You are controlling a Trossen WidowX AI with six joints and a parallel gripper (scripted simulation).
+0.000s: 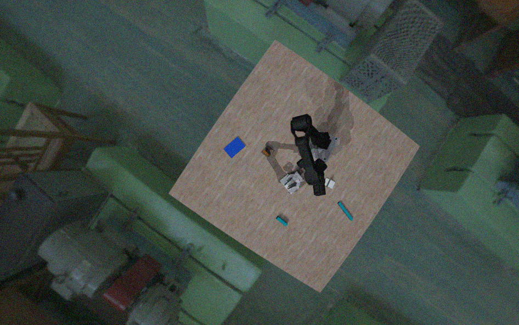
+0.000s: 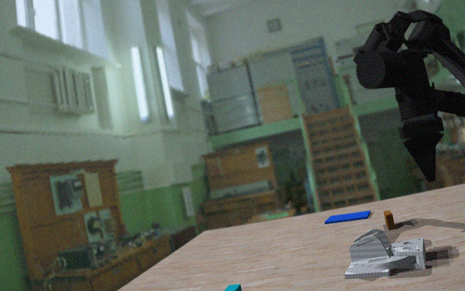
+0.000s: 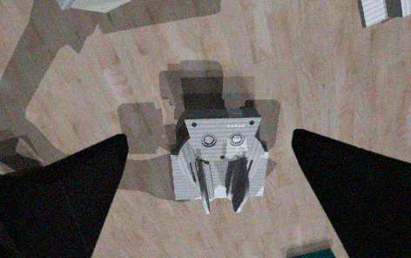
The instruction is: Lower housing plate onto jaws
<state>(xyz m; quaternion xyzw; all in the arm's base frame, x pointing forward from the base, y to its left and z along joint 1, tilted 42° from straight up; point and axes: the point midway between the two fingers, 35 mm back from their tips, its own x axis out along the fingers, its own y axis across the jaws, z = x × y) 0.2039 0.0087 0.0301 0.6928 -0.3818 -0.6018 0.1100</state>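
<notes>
The housing plate [image 3: 222,131] [image 2: 408,244], pale grey with two round holes, lies over the rear of the two jaws. A round pin end shows in each hole in the wrist view. The plate looks level, with no clear gap under it, though its underside is hidden. The two upright jaw blades [image 2: 368,249] [image 3: 237,187] stand out in front of it, apart from each other, above the flat base [image 2: 366,274] [image 3: 182,185]. My gripper [image 3: 211,139] [image 2: 430,179] is open and empty, high above the assembly and touching nothing.
A small white part [image 1: 329,183] [image 3: 373,13] lies beside the assembly. A blue plate [image 1: 234,147] [image 2: 348,217] and an orange block [image 1: 265,152] [image 2: 389,220] stand farther off. A short teal block [image 1: 282,220] [image 2: 233,287] and a long teal bar [image 1: 345,210] lie on the table [image 1: 306,252].
</notes>
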